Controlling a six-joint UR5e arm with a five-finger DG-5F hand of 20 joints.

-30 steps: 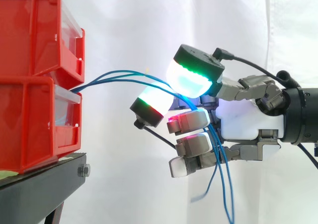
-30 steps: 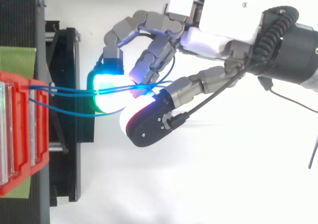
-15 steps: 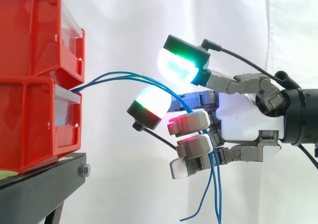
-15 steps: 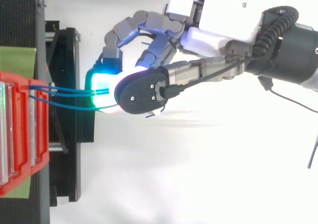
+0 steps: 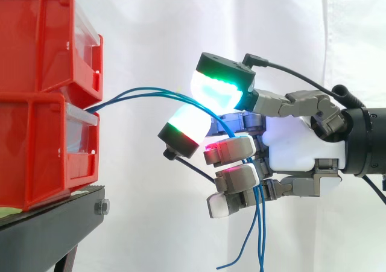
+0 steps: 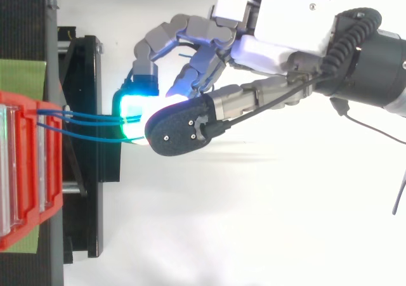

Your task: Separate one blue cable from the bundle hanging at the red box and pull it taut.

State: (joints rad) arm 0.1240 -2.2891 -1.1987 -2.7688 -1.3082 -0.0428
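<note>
Blue cables (image 5: 145, 92) pinched in curled robot hand (image 5: 301, 151), wrist level.

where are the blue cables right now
In the side view the blue cables leave the red bins on the left, arch right into the curled fingers of the hand, then hang down toward the bottom edge.

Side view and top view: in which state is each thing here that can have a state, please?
red plastic bins: upright, two stacked on the black stand.
robot hand: shut, fingers curled round the thin blue cables.
thin blue cables: slack, not taut, arching from the red plastic bins to the robot hand; loose ends hang below it.
</note>
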